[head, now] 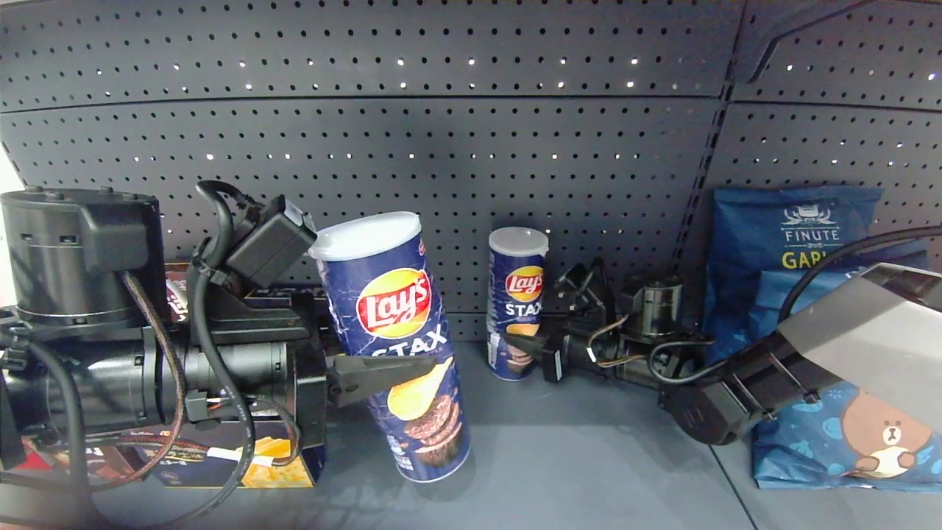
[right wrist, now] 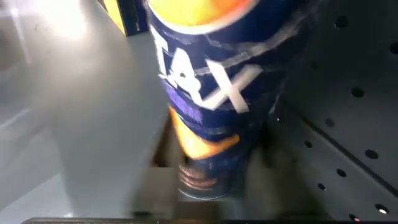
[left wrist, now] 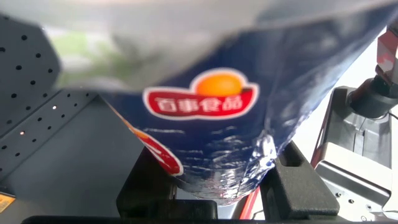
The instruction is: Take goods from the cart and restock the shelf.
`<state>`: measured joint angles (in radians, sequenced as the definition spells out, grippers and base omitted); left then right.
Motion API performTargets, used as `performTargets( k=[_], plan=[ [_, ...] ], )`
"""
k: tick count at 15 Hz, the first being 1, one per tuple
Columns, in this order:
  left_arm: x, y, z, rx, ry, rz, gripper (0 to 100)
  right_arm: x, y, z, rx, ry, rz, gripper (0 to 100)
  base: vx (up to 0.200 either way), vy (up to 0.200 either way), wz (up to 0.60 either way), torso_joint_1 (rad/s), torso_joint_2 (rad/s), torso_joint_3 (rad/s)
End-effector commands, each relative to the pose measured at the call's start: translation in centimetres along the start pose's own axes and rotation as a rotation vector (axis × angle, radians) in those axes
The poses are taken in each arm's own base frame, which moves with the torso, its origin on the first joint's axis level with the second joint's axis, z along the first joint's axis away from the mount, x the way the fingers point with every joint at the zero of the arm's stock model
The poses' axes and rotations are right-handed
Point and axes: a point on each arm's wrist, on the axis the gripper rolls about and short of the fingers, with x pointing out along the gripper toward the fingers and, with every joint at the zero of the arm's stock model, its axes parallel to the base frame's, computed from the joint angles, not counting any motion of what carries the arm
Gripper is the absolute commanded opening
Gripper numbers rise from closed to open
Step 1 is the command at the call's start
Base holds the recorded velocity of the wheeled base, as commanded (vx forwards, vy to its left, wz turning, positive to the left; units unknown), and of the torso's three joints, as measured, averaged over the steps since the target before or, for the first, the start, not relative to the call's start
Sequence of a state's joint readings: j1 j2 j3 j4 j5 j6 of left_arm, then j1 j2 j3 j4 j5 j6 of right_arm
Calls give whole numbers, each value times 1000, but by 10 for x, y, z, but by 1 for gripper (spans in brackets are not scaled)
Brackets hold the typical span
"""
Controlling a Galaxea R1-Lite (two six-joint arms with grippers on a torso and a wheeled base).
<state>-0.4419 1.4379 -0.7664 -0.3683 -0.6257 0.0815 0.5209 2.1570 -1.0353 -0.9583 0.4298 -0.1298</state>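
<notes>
Restocking is partway done on the shelf (head: 589,456): the left gripper (head: 401,368) is clamped around the middle of a large chip can (head: 383,294), which leans with its lid tipped toward 11 o'clock. Its base looks to be at or just above the shelf floor, near the front edge at about 6 o'clock. At 12 o'clock, close to the pegboard (head: 471,147), a small chip can (head: 517,294) stands upright, and the right gripper (head: 524,346) appears closed on its lower half. Neither can has been let go, so both placements seem unfinished: the large one needs to be set straight and both need releasing. Blue bags (head: 795,243) fill the 3 o'clock end and boxes (head: 280,460) sit at 9 o'clock, which suggests those sections are already stocked.

How many goods are left to bring over cannot be judged. The left arm covers most of the boxes, and the right arm cuts across the bags. The far finger of the left gripper is hidden behind the large can, and whether the can's base touches the shelf is hard to tell. Up close the small can is blurred, so the right gripper's hold is a judgement, not a certainty
</notes>
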Motion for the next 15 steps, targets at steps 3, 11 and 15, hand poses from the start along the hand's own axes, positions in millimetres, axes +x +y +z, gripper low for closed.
performTargets(
  k=[3,11,15],
  plan=[
    [0,0,0,0,-1,0,0,-9,4,4,2,5,1,0,0,0,0,0,0,0],
    [0,0,0,2,-2,-1,0,-43,48,22,-37,-60,15,0,0,0,0,0,0,0],
    [0,0,0,-1,2,0,0,-69,80,33,-16,-56,-38,0,0,0,0,0,0,0]
  ],
)
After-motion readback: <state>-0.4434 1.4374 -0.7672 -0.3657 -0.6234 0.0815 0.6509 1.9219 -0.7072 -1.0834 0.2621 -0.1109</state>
